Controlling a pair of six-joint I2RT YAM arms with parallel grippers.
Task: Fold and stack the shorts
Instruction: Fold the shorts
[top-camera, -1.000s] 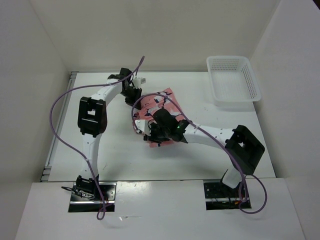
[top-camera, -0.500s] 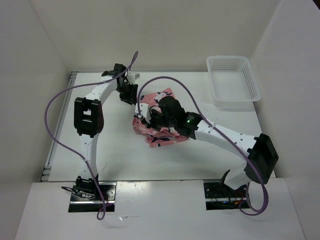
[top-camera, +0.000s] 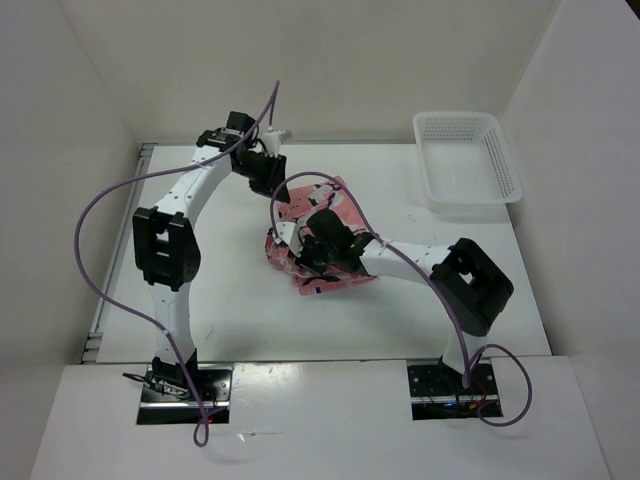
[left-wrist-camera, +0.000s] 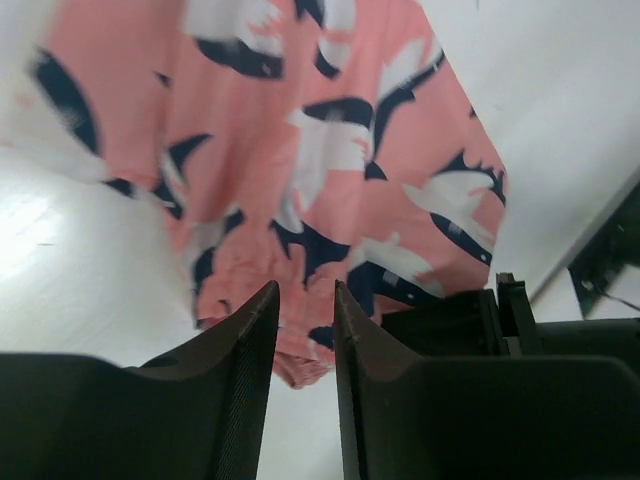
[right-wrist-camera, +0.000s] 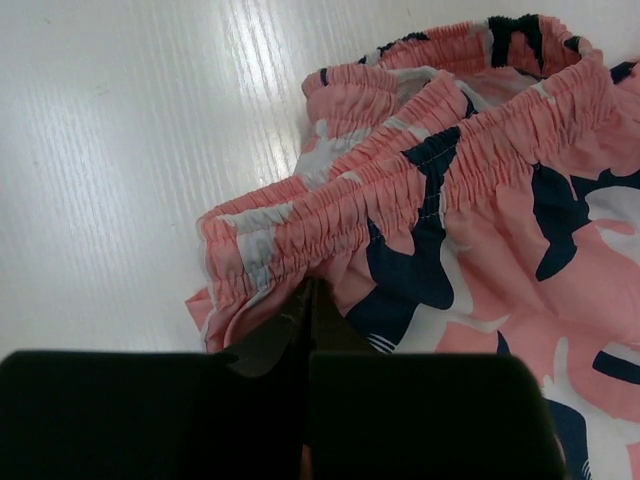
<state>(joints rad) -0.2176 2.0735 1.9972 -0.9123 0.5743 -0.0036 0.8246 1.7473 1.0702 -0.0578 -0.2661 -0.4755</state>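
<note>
the shorts (top-camera: 322, 282) lie in a rumpled heap about the middle of the desk (top-camera: 230, 300), a little toward the far edge, well apart from the white mesh basket (top-camera: 465, 117) at the far right corner. in the right wrist view the elastic waistband (right-wrist-camera: 450, 175) runs doubled over itself, with 1 gathered layer on top of another, so some folding looks done. the layers do not line up, though, and the edges are wavy rather than square.

the right pincer (right-wrist-camera: 308, 290) has its fingers pressed together, the tips tucked against the fabric just under the waistband at the heap's left side. whether a thin layer is caught between them cannot be told.

the left pincer (left-wrist-camera: 302, 300) hovers near the far left side of the shorts. its fingers (left-wrist-camera: 250, 340) stand nearly together with only a thin slit between them, and nothing looks clamped there.

as a judgement, the task is somewhere in its middle: the garment is gathered and partly doubled but not yet a flat, tidy fold. what is left seems to be smoothing, at least 1 more clean fold, and setting the finished bundle in its stacking place.
</note>
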